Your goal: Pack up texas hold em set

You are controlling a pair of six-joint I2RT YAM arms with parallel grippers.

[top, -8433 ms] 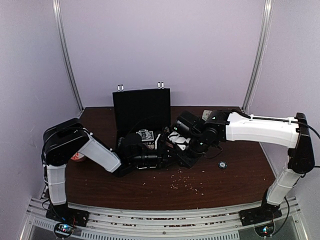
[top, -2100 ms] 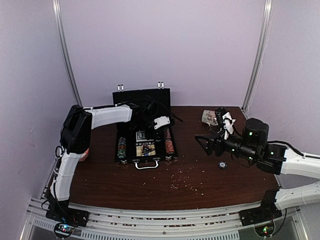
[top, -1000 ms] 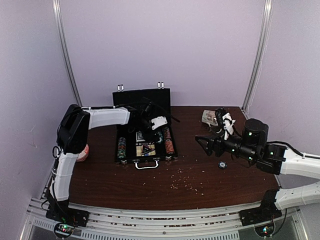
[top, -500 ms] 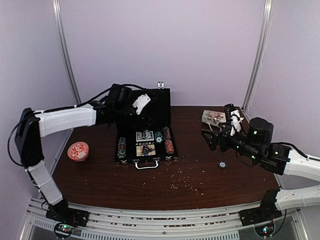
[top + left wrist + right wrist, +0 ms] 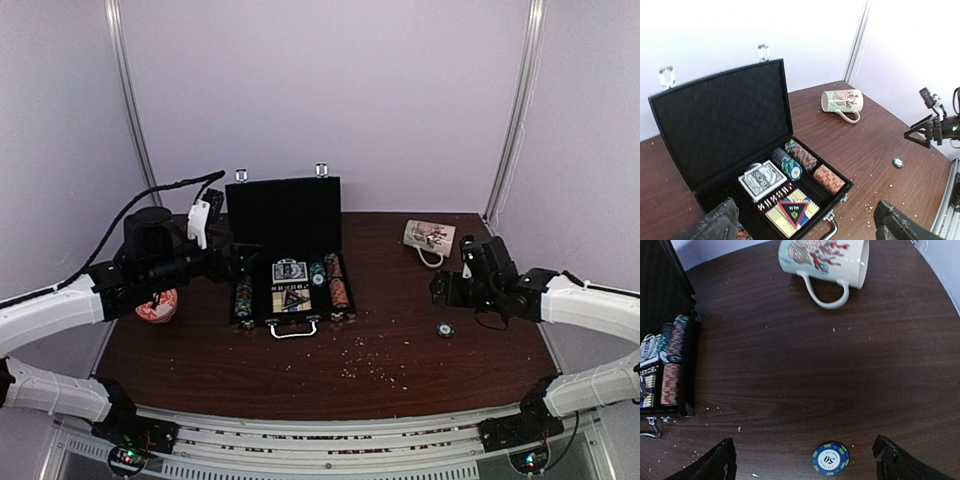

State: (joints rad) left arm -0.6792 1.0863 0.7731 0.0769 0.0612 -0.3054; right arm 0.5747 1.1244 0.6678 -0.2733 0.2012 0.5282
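My right claw (image 5: 804, 450) stands wide with nothing between its fingers, above the brown table (image 5: 790, 365). Just ahead of it, at the bottom of the right wrist view, a loose blue chip (image 5: 830, 458) marked 50 lies flat on the wood, well apart from the case. Pale crumbs (image 5: 370, 365) dot the table in the lower middle of the overhead view. My left claw (image 5: 805, 207) is spread wide too and holds nothing; it hangs near the left side of the black case (image 5: 720, 115). The case lies open at the centre of the overhead view, lid upright, silver handle (image 5: 295, 328) toward the near edge. Inside, a card deck (image 5: 761, 181) sits in the middle and rows of striped chips (image 5: 792, 165) lie on edge to its right. Left of the case sits an orange-red dish (image 5: 157, 302). Farther back, at the top of the right wrist view, a white printed mug (image 5: 825, 257) lies on its side, handle toward the bottom of the frame.
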